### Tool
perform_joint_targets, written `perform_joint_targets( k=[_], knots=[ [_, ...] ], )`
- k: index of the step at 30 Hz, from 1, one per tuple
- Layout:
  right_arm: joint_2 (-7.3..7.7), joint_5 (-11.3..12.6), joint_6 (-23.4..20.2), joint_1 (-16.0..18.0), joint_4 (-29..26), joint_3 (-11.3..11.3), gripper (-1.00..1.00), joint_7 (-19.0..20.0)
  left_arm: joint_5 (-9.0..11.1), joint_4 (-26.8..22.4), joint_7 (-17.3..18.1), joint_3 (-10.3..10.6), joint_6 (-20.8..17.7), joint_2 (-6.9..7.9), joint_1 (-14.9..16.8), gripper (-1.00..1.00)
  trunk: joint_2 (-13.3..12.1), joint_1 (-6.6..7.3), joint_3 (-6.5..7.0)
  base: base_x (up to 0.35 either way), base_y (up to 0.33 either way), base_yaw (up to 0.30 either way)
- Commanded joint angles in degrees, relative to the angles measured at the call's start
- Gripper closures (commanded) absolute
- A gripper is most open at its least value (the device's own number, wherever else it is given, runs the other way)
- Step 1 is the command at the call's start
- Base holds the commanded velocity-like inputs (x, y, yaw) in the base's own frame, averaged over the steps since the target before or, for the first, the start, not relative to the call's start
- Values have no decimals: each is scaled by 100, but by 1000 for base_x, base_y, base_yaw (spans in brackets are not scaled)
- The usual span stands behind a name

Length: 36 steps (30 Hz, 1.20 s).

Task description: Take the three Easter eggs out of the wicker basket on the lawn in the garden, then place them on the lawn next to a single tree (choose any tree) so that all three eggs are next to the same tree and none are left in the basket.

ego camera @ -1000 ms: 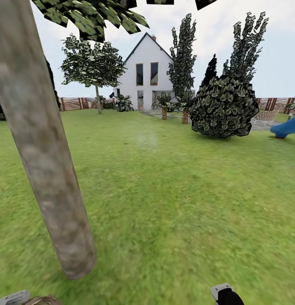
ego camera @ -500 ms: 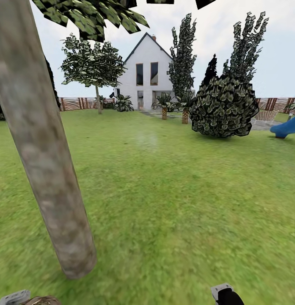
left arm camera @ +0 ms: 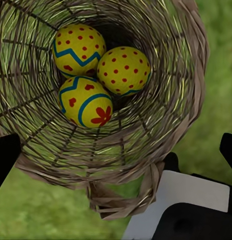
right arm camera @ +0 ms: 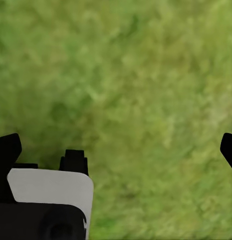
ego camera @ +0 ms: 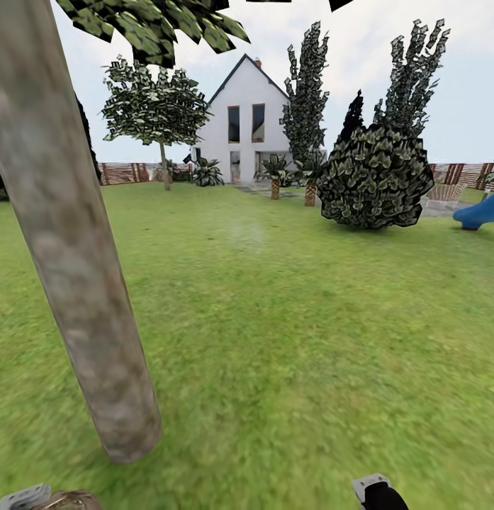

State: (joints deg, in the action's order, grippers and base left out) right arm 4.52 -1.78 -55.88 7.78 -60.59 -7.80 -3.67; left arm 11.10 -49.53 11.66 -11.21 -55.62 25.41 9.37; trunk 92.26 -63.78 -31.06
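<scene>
- The lawn (ego camera: 296,319) lies wide and bare to the right of the tree (ego camera: 76,269), so there is room to put the eggs down close to the trunk foot.
- The wicker basket (left arm camera: 160,130) hangs just before the left gripper (left arm camera: 116,150); I cannot tell whether that gripper grips it.
- All three Easter eggs (left arm camera: 96,75) lie in the basket, touching each other.
- The right gripper (right arm camera: 118,145) is open over grass; I judge it should lift the eggs out singly.
</scene>
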Motion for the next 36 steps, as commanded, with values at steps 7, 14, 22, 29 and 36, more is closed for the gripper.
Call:
perform_joint_targets(
  k=[7, 14, 22, 29, 36],
  knots=[
    [6, -16, -28, 4, -5, -19, -100, -11, -3, -4, 21, -3, -28, -1, 3, -100, 286, -154, -132, 0, 0, 0],
    [6, -16, -28, 4, 0, -19, -100, -11, 5, -6, 91, -20, -28, 3, 3, -100, 566, -308, -258, 0, 0, 0],
    [5, -16, -28, 4, 4, -19, -100, -11, -1, -13, 263, -16, -28, 18, 3, -100, 887, -484, -402, 0, 0, 0],
    [0, -16, -28, 4, 12, -19, -100, -11, -3, -13, 260, -11, -23, 20, 3, -100, 1007, -549, -456, 0, 0, 0],
    [2, -16, -28, 4, 12, -19, -100, -11, -10, -13, 258, -12, -21, 19, 3, -100, 1288, -703, -581, 0, 0, 0]
  ],
)
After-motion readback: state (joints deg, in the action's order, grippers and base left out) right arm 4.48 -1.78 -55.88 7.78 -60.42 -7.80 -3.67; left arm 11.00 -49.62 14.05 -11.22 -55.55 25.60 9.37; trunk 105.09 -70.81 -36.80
